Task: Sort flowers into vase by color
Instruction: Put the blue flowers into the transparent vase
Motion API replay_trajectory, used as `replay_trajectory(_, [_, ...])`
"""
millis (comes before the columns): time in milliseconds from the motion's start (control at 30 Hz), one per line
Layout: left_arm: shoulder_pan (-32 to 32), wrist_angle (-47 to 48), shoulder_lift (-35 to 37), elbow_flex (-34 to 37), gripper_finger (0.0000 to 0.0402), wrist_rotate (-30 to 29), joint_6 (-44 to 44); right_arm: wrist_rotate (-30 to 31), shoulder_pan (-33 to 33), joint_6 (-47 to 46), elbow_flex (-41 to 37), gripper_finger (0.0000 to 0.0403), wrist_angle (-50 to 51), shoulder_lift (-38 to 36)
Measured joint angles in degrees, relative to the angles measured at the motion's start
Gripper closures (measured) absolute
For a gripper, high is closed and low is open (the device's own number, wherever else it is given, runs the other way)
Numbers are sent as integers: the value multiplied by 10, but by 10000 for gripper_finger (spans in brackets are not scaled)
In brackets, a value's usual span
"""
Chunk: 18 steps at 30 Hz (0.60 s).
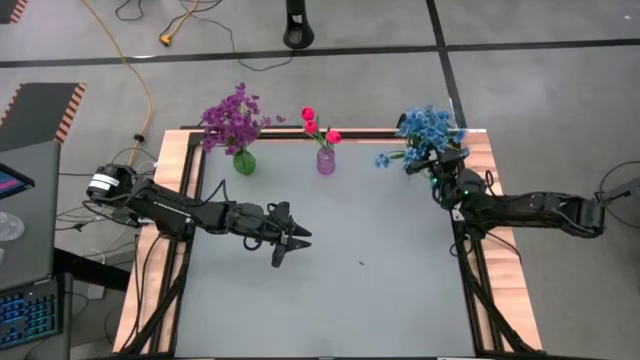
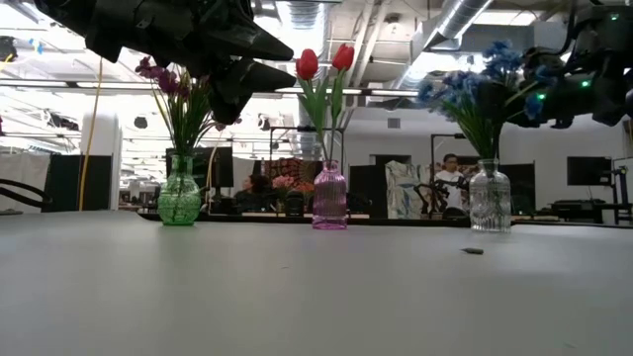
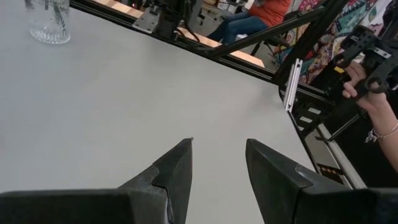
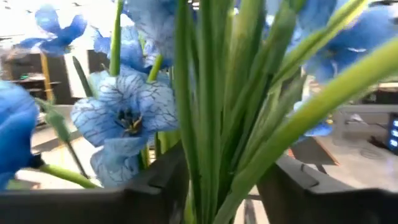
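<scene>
The grey table (image 1: 330, 290) fills the middle of the high view, and along its upper edge stand three vases. The green vase (image 1: 244, 161) at upper left holds purple flowers (image 1: 233, 120). The pink vase (image 1: 326, 161) at centre holds red tulip buds (image 1: 318, 124). The clear vase (image 2: 490, 197) at upper right holds blue flowers (image 1: 428, 132).

The right tool (image 1: 441, 172) sits at the blue stems, its jaws either side of the bunch, opening to let them go. The left tool (image 1: 297, 243) hangs spread and empty over the table's left-centre.

The risk, as I judge it: withdrawing without fully letting go could drag stems out or tip the light clear vase.
</scene>
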State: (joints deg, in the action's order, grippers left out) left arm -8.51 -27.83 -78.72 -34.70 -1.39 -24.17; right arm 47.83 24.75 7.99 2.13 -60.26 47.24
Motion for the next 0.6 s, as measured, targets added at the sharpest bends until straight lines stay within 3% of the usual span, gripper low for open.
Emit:
replay_trajectory(167, [0, 0, 0, 0, 264, 0, 0, 30, -22, -1, 0, 184, 0, -1])
replay_trajectory(600, [0, 0, 0, 0, 264, 1, -3, 153, -87, 1, 0, 182, 0, -2])
